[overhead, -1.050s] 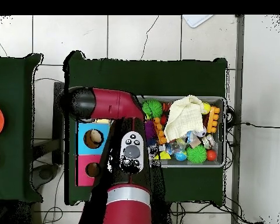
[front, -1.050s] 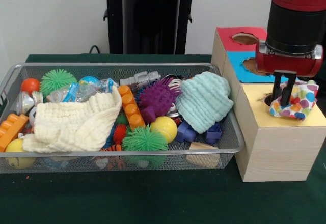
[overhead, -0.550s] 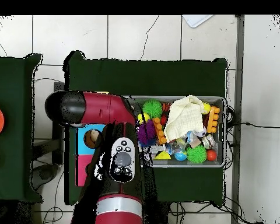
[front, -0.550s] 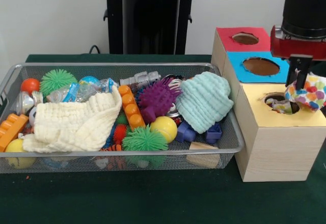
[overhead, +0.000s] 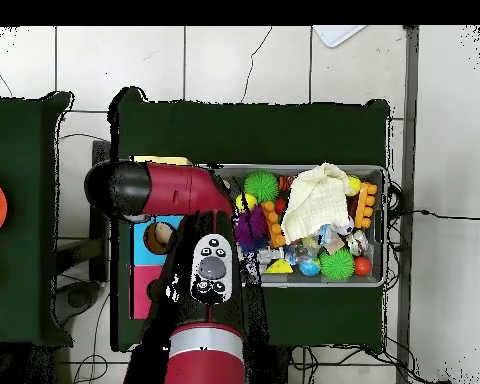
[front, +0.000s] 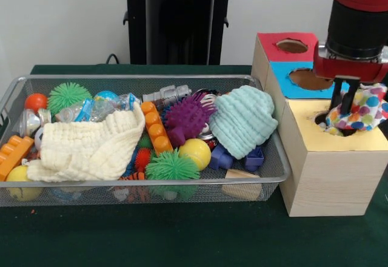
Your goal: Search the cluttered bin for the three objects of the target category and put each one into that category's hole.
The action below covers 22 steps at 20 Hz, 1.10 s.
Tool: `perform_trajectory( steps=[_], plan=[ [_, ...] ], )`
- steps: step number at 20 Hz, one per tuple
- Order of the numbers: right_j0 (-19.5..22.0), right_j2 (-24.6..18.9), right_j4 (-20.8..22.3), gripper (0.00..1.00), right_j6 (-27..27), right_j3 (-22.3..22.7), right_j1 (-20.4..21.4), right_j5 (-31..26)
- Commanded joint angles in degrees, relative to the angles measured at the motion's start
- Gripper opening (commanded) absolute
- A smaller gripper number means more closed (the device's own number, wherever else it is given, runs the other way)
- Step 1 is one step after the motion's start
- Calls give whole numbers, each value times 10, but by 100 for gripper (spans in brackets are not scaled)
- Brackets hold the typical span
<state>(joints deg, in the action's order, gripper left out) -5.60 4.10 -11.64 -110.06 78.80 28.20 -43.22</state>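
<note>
Over in the wire bin (front: 276, 158), the cream cloth (front: 91, 148) near its left end and the mint cloth (front: 242, 120) by its right rim look like the soft things yet to go. At the yellow-topped box (front: 315, 158), the gripper (front: 344, 103) pinches the spotted cloth (front: 359, 112) at the hole's mouth. I reckon it should centre, lower, then release. The hole is mostly covered, and the arm (overhead: 189, 190) hides the drop from above.
</note>
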Motion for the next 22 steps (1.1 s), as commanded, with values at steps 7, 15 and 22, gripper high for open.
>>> perform_trajectory(
  steps=[7,15,22],
  plan=[
    [31,-7,50,0,-46,37,-88,65],
    [40,-20,48,0,-25,20,-107,86],
    [49,-6,67,0,-9,-20,-146,113]
  ],
)
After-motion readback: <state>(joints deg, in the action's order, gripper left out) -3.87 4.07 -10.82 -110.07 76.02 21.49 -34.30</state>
